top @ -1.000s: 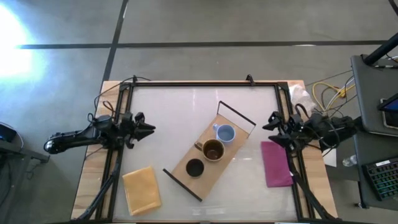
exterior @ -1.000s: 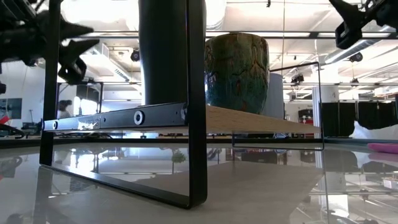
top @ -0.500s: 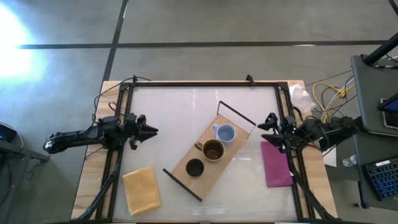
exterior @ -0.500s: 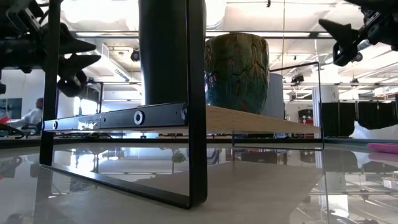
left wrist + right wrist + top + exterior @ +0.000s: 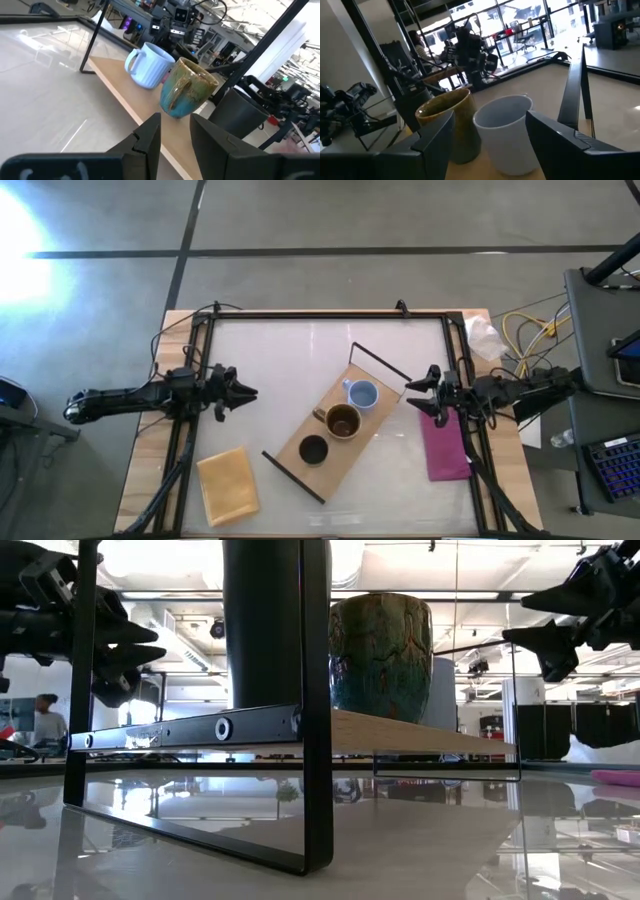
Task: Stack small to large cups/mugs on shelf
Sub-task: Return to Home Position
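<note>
The shelf (image 5: pixel 335 425), a tan board on thin black end frames, stands slantwise at the table's middle. On it, in a row, stand the small black cup (image 5: pixel 313 448), the brown mug (image 5: pixel 342 421) and the light blue mug (image 5: pixel 361 393), each on its base. My left gripper (image 5: pixel 245 393) is open and empty in the air left of the shelf, pointing at it. My right gripper (image 5: pixel 412 395) is open and empty just right of the shelf's far end. The right wrist view shows the light blue mug (image 5: pixel 507 132) and the brown mug (image 5: pixel 447 125) between its fingers, farther off.
A yellow-tan square pad (image 5: pixel 228 485) lies at the near left. A pink cloth (image 5: pixel 443 442) lies at the right, under my right arm. Black rails (image 5: pixel 330 314) frame the table. People show in the room beyond.
My left gripper has gone toward the table's right edge, nearer the shelf. My right gripper has gone toward the table's left edge and down, nearer the shelf's far end. The cups and the shelf have stayed still.
</note>
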